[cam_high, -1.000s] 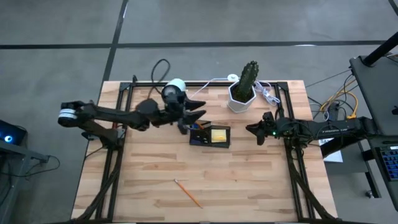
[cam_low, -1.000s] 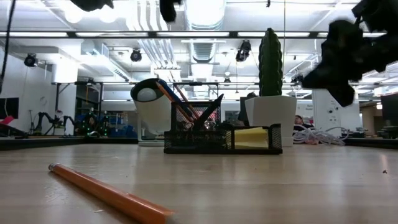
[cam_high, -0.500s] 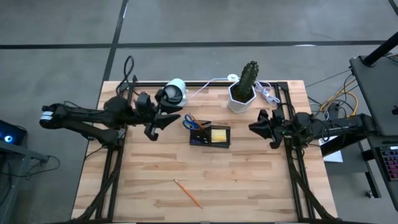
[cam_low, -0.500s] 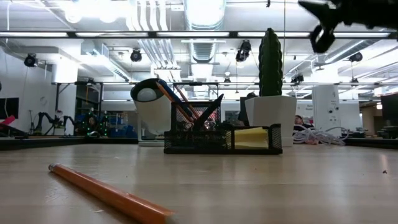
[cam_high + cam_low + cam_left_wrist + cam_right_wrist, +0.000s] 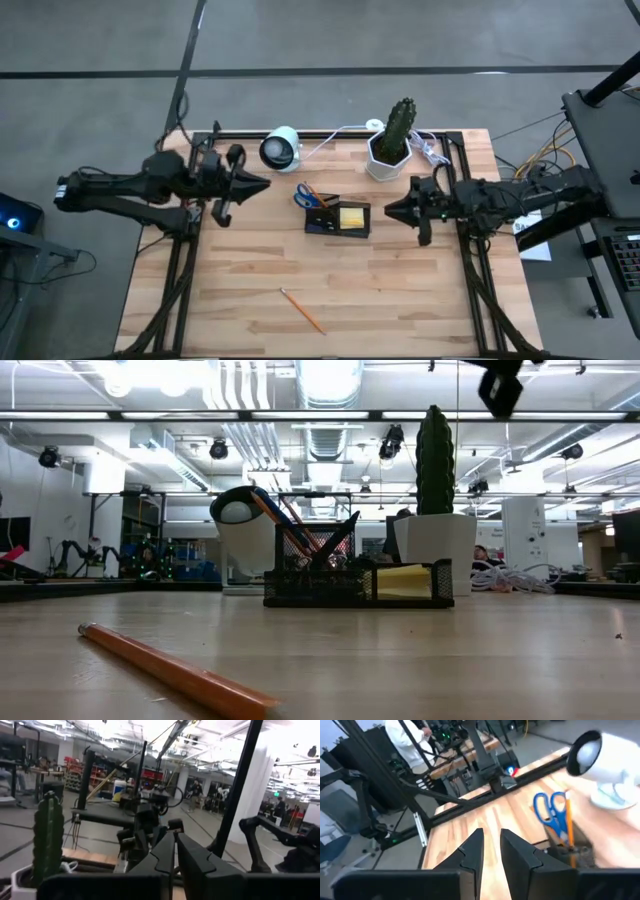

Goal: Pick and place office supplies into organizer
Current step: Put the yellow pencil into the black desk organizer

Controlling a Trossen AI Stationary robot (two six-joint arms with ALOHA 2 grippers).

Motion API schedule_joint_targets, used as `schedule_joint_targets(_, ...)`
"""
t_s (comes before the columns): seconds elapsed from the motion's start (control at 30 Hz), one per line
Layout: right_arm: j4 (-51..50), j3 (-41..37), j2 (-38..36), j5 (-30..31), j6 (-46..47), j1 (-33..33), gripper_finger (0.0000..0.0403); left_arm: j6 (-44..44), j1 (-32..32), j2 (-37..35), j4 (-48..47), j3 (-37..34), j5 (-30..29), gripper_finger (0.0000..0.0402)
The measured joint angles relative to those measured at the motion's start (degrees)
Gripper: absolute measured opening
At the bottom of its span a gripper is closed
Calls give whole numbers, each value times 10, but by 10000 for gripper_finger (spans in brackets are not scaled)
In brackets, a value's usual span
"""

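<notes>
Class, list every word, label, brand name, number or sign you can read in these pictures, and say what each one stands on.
None can be read.
The yellow note pad in the black tray: its face is blank.
The orange pencil on the table: no print shows.
The white camera and the white cactus pot: no lettering can be made out.
Signs in the room behind: too small and blurred.

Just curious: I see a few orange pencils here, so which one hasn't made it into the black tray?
The orange pencil lying flat near the table's front edge. The others stand upright in the organizer.
</notes>
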Motion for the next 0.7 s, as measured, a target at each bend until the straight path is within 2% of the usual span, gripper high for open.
schedule_joint_targets(0.23,-104,111,142,22,82,16,54,0,0,-82,-101,0,-11,6)
schedule_joint_targets(0.4,-105,199,254,28,110,50,63,0,0,-111,-149,0,-11,6)
schedule_joint_targets(0.7,-120,447,451,28,67,119,150,3,0,-181,-216,-2,-11,6)
